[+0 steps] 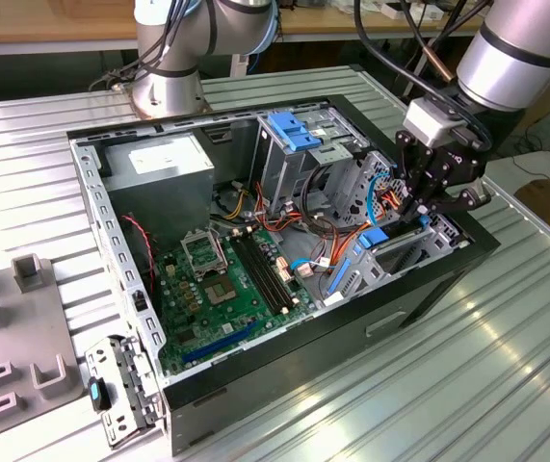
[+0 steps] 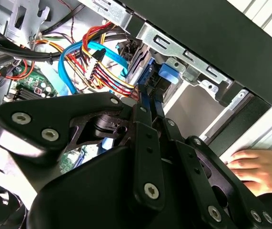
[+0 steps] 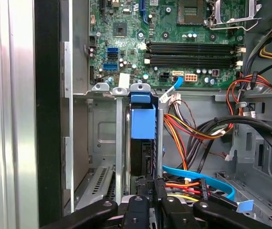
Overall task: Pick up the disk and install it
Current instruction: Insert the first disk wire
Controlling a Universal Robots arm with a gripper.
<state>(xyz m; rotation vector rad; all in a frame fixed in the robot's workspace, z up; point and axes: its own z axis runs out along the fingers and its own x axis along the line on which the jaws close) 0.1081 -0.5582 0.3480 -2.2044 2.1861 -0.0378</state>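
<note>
The disk (image 3: 143, 143) stands on edge in the drive bay (image 3: 102, 138) at the front corner of the open computer case (image 1: 419, 289), blue rail end facing out; in the second wrist view its blue rails (image 2: 147, 93) run between the fingers. The gripper (image 1: 427, 204) pinches it by a thin part at one end. We judge it rigid, dense for its size and shock-sensitive; the side rails look like the right hold, not the flat faces. We can read no label on it from here. Beside the bay lie the motherboard (image 3: 169, 43) and bundled cables (image 2: 102, 67). A person's hand (image 2: 257, 169) rests on the table beside the case.
</note>
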